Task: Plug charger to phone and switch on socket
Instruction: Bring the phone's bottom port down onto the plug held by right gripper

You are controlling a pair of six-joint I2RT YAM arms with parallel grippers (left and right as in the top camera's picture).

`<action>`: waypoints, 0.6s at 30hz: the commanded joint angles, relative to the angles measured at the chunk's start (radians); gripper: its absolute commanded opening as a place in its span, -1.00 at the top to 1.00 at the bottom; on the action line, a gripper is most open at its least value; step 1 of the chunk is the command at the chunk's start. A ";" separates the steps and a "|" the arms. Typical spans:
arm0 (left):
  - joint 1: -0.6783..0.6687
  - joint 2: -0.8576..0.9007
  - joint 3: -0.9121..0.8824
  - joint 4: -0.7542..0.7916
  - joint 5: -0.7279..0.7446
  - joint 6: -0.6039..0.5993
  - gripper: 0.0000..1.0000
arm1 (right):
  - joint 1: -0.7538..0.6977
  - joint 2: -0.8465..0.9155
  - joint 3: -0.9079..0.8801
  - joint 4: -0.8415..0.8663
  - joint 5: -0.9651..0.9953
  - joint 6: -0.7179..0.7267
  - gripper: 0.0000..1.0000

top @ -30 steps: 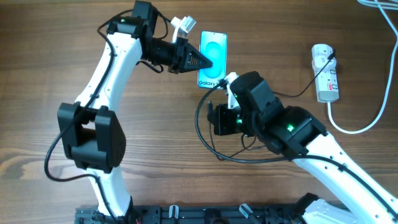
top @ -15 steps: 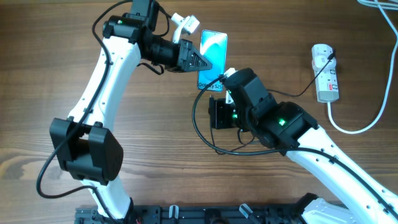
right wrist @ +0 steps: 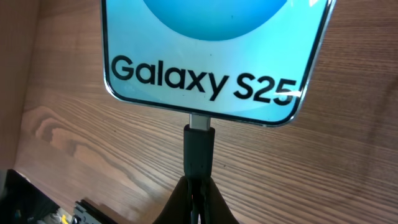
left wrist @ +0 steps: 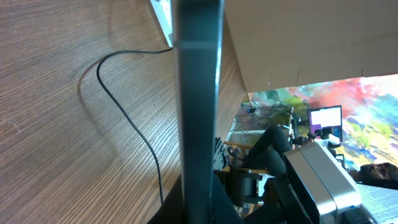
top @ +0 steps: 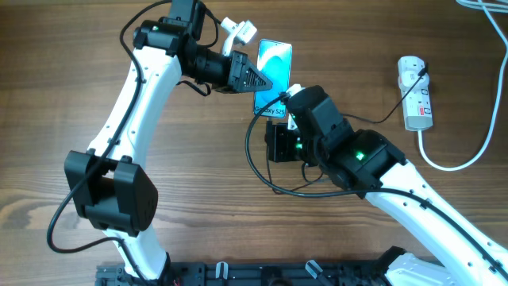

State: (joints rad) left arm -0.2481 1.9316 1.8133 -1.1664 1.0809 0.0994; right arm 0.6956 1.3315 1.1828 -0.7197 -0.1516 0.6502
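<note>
Black charger tip (right wrist: 199,148) at phone (right wrist: 211,56) port, clamped in my right gripper (right wrist: 198,194); left gripper (top: 255,78) clamps phone. Tilted push could jam tip, slip phone.

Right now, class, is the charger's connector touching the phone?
Touching. The right wrist view shows the charger connector's metal end meeting the phone at its bottom edge, with no gap.

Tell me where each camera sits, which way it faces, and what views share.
Overhead: above the table, looking straight down on both arms, phone and socket.
Left wrist: on the left gripper, looking across the table past the edge-on phone; charger cable beside it.
Right wrist: on the right gripper, facing the phone's Galaxy S25 end; its fingers hold the charger plug.
Shared: all three show the phone.
</note>
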 commanded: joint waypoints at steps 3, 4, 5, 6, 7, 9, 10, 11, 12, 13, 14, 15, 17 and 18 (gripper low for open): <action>-0.003 -0.029 0.012 -0.009 0.036 0.000 0.92 | -0.004 0.008 0.029 0.005 0.005 0.006 0.91; -0.003 -0.029 0.012 -0.010 0.036 0.000 0.92 | -0.004 0.008 0.029 0.004 0.005 0.005 0.91; -0.003 -0.029 0.012 -0.011 0.036 0.000 0.92 | -0.004 0.008 0.029 0.002 0.005 0.005 0.91; -0.003 -0.029 0.012 -0.012 0.036 -0.003 0.92 | -0.004 0.008 0.029 0.001 0.005 0.004 0.91; -0.003 -0.029 0.012 -0.013 0.036 -0.003 0.92 | -0.004 0.008 0.029 0.001 0.001 0.003 0.91; -0.003 -0.029 0.012 -0.016 0.036 -0.003 0.92 | -0.004 0.008 0.029 0.000 -0.003 0.003 0.91; -0.003 -0.029 0.012 -0.016 0.036 -0.003 0.92 | -0.004 0.008 0.029 0.000 -0.003 0.003 0.91; -0.003 -0.029 0.012 -0.016 0.036 -0.003 0.92 | -0.004 0.008 0.029 0.000 -0.006 0.003 0.91; -0.003 -0.029 0.012 -0.016 0.036 -0.003 0.92 | -0.004 0.008 0.029 -0.001 -0.012 0.003 0.91; -0.003 -0.029 0.012 -0.017 0.036 -0.003 0.92 | -0.004 0.008 0.029 -0.003 -0.011 0.003 0.91; -0.003 -0.029 0.012 -0.018 0.036 -0.003 0.92 | -0.004 0.008 0.029 -0.005 -0.010 -0.001 0.91; -0.003 -0.029 0.012 -0.018 0.036 -0.003 0.92 | -0.004 0.008 0.029 -0.006 -0.011 -0.004 0.91; -0.003 -0.029 0.012 -0.018 0.036 -0.003 0.92 | -0.004 0.008 0.029 -0.006 -0.014 -0.006 0.91; -0.003 -0.029 0.012 -0.018 0.036 -0.003 0.92 | -0.004 0.008 0.029 -0.005 -0.014 -0.014 0.91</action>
State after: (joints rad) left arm -0.2478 1.9316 1.8133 -1.1816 1.0813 0.0990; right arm 0.6960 1.3312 1.1828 -0.7265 -0.1562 0.6498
